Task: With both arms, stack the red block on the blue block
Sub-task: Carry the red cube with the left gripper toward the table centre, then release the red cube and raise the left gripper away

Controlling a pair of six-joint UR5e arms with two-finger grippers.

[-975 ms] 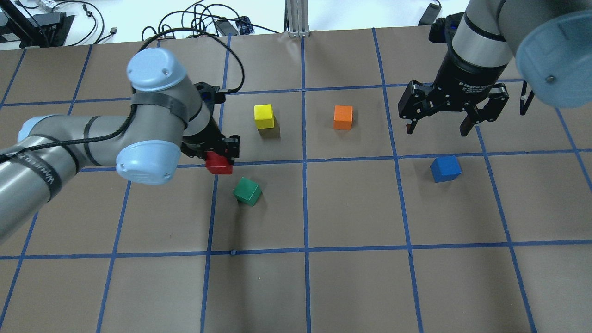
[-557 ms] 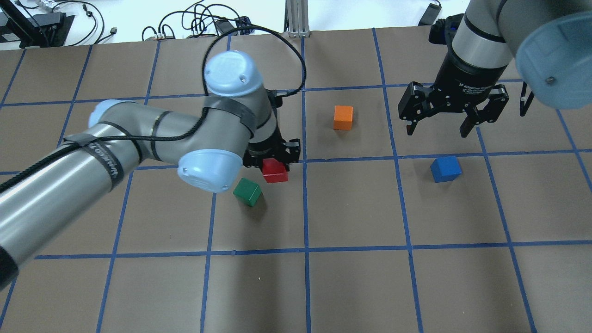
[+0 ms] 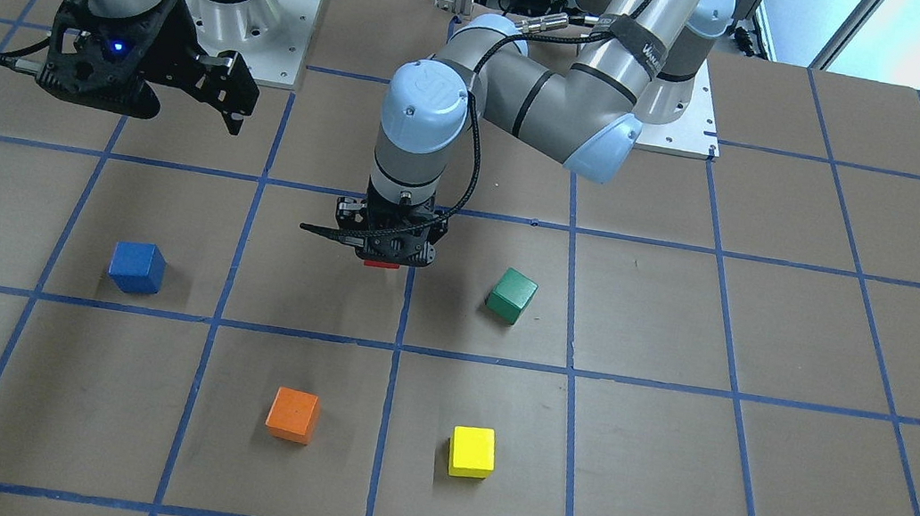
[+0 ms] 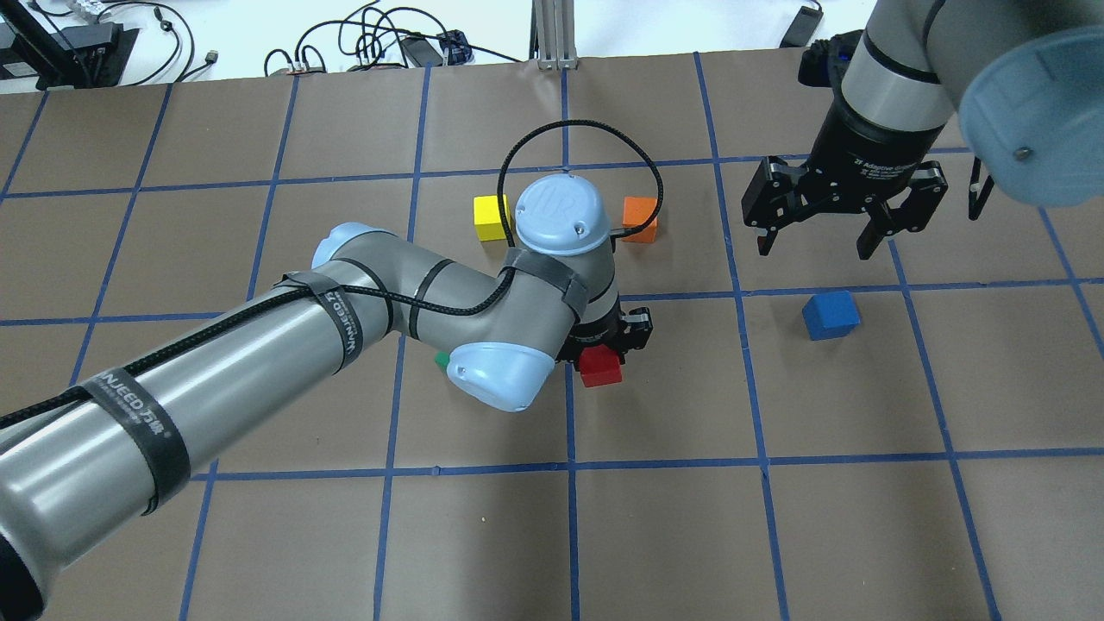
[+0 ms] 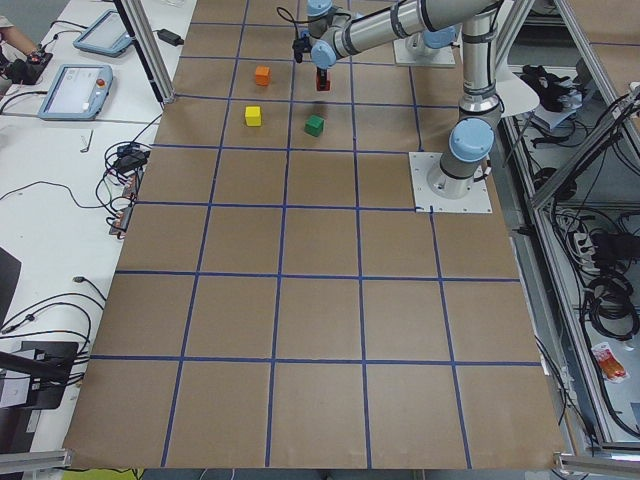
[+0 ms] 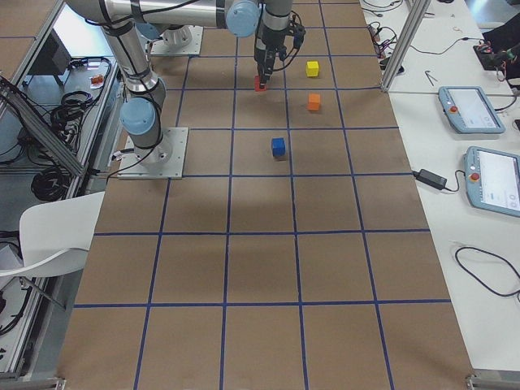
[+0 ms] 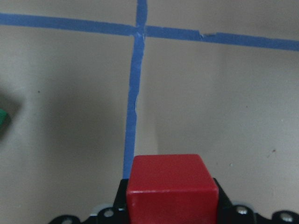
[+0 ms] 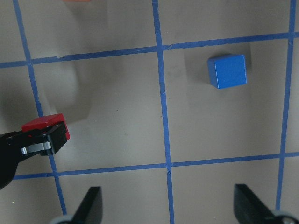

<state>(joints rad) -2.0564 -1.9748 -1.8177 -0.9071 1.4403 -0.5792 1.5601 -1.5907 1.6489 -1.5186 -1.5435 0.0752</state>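
Observation:
My left gripper (image 4: 608, 345) is shut on the red block (image 4: 600, 368) and holds it just above the table near the centre grid line. The block also shows in the front view (image 3: 381, 264), the left wrist view (image 7: 172, 191) and the right wrist view (image 8: 43, 123). The blue block (image 4: 831, 314) sits alone on the table to the right, also seen in the front view (image 3: 136, 267) and the right wrist view (image 8: 227, 71). My right gripper (image 4: 813, 235) hangs open and empty above and behind the blue block.
A yellow cube (image 4: 490, 217) and an orange cube (image 4: 640, 219) sit behind my left arm. A green cube (image 3: 511, 295) lies close to the left gripper, mostly hidden under the arm in the overhead view. Blue tape lines grid the brown table (image 4: 776, 535).
My left arm has carried the red block to the right, past the green cube to the centre line. The right gripper and the blue block have stayed put.

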